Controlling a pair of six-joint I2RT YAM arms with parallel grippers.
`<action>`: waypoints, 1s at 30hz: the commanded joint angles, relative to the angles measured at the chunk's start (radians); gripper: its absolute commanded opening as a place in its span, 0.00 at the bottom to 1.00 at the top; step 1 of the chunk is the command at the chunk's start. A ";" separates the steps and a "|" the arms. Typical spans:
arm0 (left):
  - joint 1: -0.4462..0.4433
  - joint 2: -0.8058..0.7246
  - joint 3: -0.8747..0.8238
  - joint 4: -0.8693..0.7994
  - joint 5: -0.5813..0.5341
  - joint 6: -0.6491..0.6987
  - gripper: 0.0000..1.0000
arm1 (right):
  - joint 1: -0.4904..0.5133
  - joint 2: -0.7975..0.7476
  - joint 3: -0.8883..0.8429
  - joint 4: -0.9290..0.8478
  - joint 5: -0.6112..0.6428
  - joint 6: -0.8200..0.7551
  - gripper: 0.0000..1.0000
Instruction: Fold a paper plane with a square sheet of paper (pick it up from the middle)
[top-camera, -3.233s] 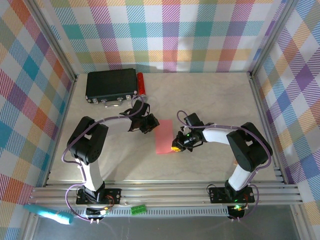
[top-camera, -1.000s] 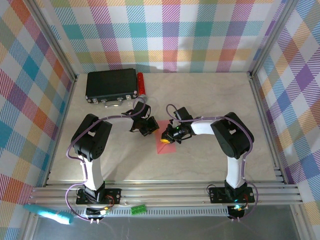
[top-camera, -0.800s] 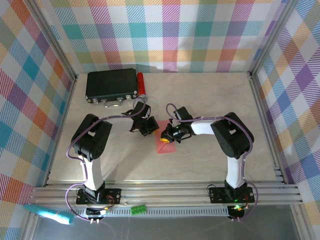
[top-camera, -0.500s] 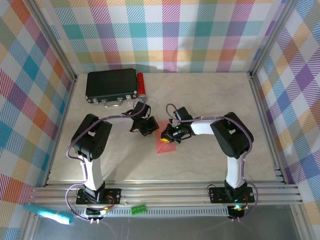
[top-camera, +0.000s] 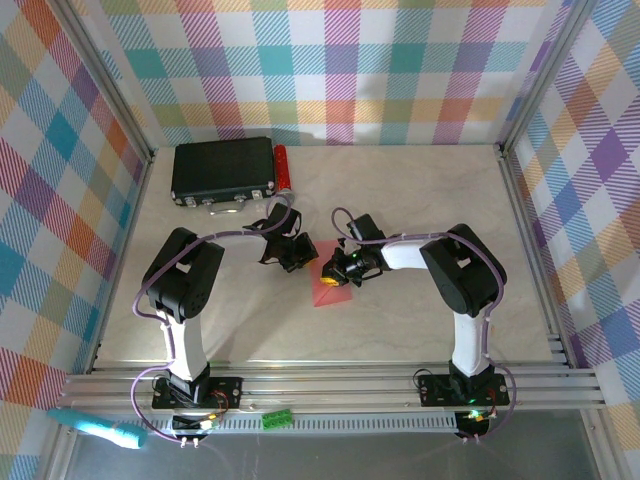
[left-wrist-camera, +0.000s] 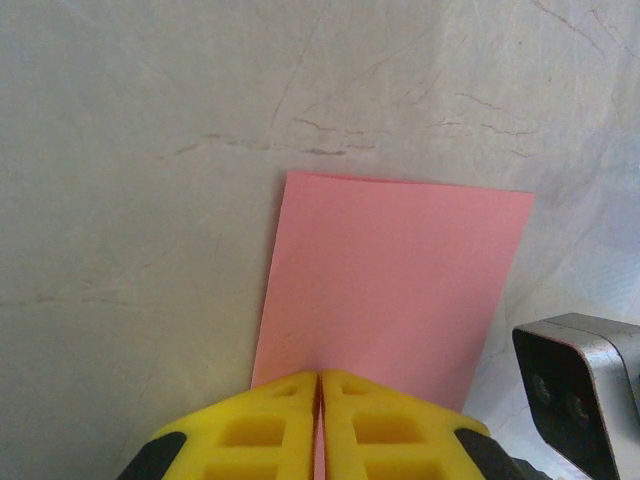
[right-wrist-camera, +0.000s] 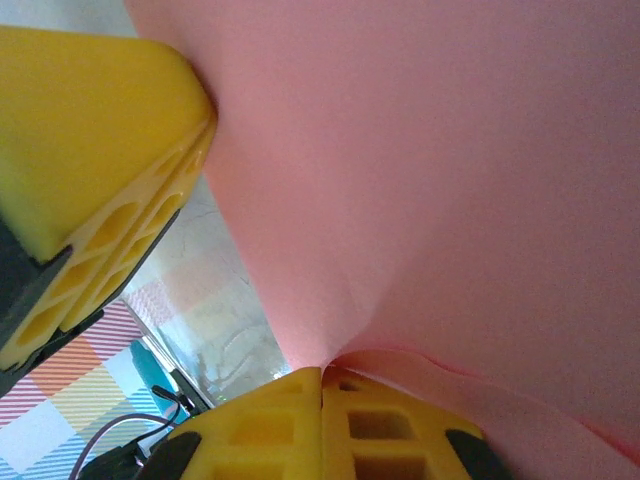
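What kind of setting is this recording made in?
Probably a lab test cell, not a home: a left arm and right arm bolted to an aluminium rail, checked-pattern walls around a pale table.

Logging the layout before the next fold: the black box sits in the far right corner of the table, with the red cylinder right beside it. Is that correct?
Not quite. The black box sits in the far left corner of the table, not the right, as the top external view shows. The red cylinder is right beside it, as you said.
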 joint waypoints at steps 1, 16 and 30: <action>0.007 0.024 -0.024 -0.051 0.014 0.017 0.11 | 0.006 0.027 0.016 -0.024 -0.019 -0.045 0.03; 0.007 0.024 -0.025 -0.053 0.013 0.016 0.11 | 0.006 0.041 0.037 -0.076 0.021 -0.069 0.04; 0.007 -0.050 0.005 -0.086 -0.016 0.012 0.11 | 0.008 0.070 0.015 -0.124 0.091 -0.073 0.09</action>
